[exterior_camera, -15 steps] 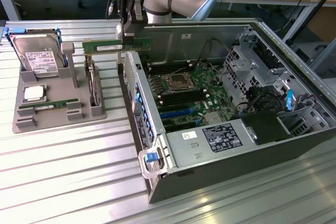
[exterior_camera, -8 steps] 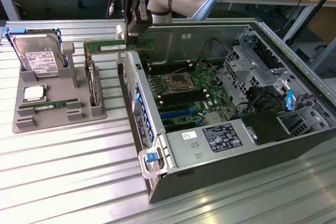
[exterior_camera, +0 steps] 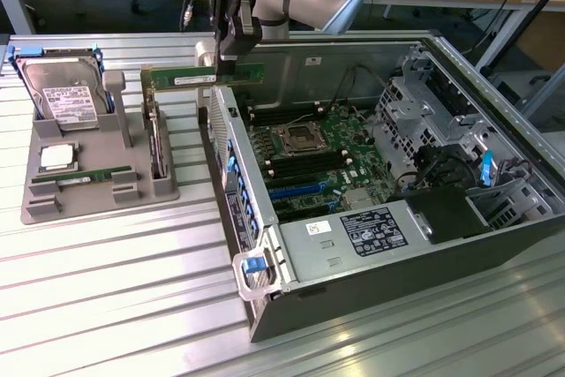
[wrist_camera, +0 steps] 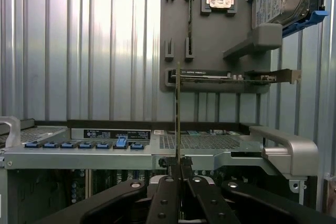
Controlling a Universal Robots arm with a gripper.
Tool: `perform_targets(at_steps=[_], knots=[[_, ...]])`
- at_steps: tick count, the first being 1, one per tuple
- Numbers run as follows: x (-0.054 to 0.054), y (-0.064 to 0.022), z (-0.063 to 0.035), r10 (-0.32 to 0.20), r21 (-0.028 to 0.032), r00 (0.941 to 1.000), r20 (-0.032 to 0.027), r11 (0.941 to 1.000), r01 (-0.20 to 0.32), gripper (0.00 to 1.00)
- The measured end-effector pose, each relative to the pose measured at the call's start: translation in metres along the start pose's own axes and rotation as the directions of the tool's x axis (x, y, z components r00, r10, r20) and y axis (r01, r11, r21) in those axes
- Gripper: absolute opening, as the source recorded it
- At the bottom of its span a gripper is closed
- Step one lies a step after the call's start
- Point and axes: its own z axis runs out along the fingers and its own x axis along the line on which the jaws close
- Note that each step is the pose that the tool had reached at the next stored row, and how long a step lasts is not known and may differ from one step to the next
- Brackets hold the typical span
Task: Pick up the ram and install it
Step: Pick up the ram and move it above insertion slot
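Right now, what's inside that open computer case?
Inside the case: a green motherboard with a square socket, black cables and a labelled silver box. Whatever lies under that box is covered.

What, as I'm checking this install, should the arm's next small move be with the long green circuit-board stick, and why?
Probably sideways, toward the exterior view's right: the gripper is shut on the long green ram stick above the open grey computer case's wall, not yet over the black memory slots.

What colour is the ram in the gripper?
Green. The ram shows best in the exterior view, seen side-on.
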Motion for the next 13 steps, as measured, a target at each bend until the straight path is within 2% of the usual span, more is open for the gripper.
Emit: perform_targets(at_steps=[13], knots=[[0.0,-0.0107,-0.0004,0.0,0.0,1.0,0.0,1.0,0.0,0.12]])
